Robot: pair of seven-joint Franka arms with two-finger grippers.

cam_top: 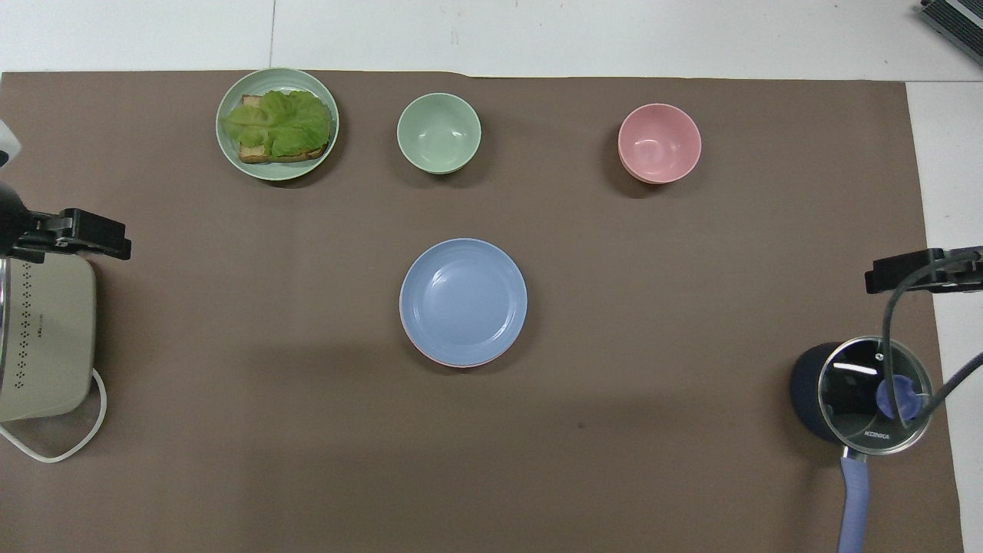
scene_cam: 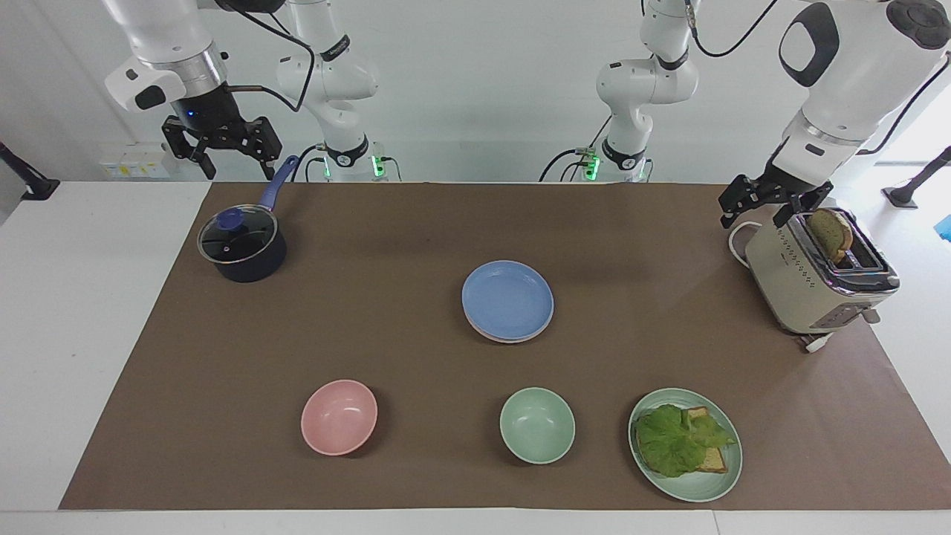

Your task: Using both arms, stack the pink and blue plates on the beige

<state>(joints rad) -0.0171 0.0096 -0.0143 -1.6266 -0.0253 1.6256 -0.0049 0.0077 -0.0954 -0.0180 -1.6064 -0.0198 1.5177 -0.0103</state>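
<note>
The blue plate (scene_cam: 507, 299) (cam_top: 463, 299) lies on top of a stack in the middle of the brown mat. A thin rim of the pink plate (scene_cam: 496, 336) (cam_top: 430, 356) shows under it. The beige plate is hidden. My right gripper (scene_cam: 236, 172) (cam_top: 898, 275) hangs open and empty in the air over the mat's edge, by the handle of the dark pot (scene_cam: 242, 245). My left gripper (scene_cam: 752, 220) (cam_top: 100, 240) hangs open and empty beside the top of the toaster (scene_cam: 813, 282). Both are well away from the stack.
A pink bowl (scene_cam: 339, 417), a green bowl (scene_cam: 537, 425) and a green plate (scene_cam: 728, 483) with lettuce and bread stand in a row farthest from the robots. The lidded pot (cam_top: 860, 392) is at the right arm's end, the toaster (cam_top: 42, 338) with bread at the left arm's.
</note>
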